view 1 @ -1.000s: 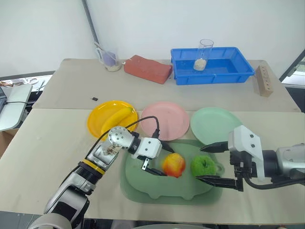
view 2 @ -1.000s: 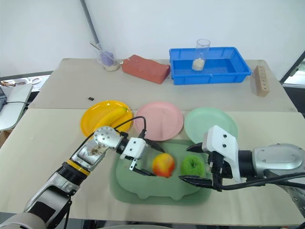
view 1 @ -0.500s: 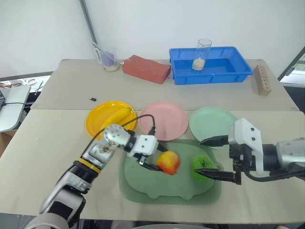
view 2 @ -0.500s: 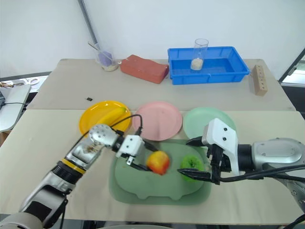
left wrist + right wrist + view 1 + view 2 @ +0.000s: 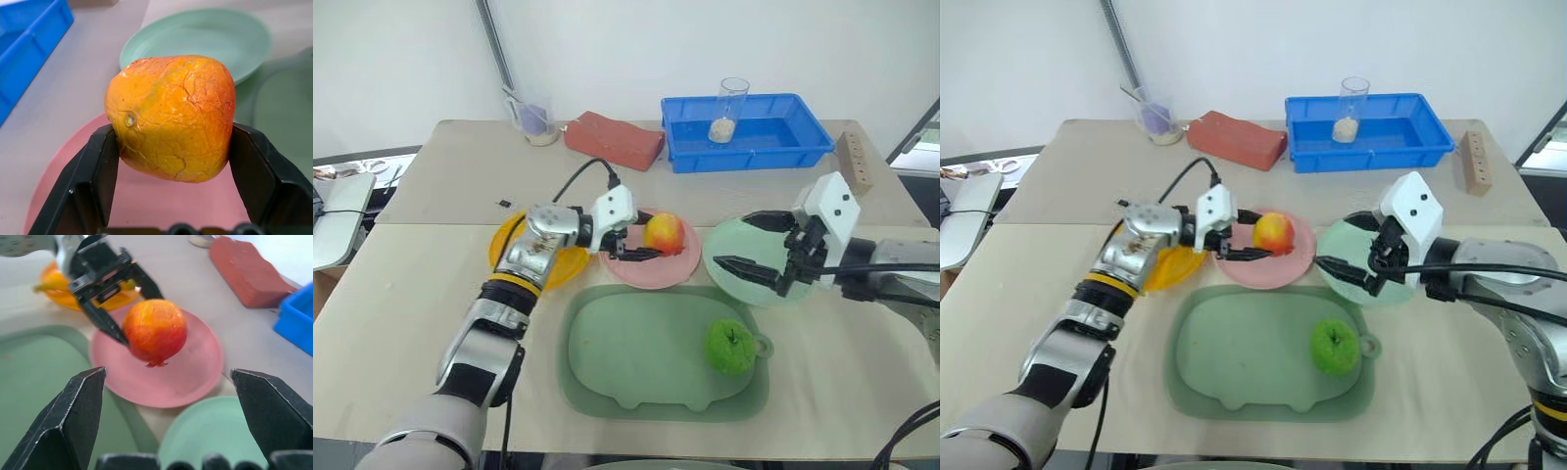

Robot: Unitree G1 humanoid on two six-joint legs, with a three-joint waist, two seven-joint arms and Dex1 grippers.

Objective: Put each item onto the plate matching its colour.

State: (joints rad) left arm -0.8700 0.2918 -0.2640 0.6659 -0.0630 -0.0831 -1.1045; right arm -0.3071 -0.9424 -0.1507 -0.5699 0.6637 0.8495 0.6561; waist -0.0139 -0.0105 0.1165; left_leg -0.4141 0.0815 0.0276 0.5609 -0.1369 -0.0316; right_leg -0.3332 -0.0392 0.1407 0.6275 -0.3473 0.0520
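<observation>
While the dull-green board (image 5: 656,357) on the desk (image 5: 401,284) carries only the green apple (image 5: 731,346), the left gripper (image 5: 641,240) has its jaws clamped on the red-and-yellow peach (image 5: 664,233) above the pink plate (image 5: 651,266). The right gripper (image 5: 744,243) hangs with jaws spread wide over the mint plate (image 5: 744,279). The banana (image 5: 1175,262) lies on the yellow plate (image 5: 514,259).

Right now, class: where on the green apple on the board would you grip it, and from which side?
Grip the green apple across its round middle, coming down from above. It sits upright, stem dimple up, near the board's right edge, with both flanks free. The open right gripper hovers nearest, over the green plate.
</observation>
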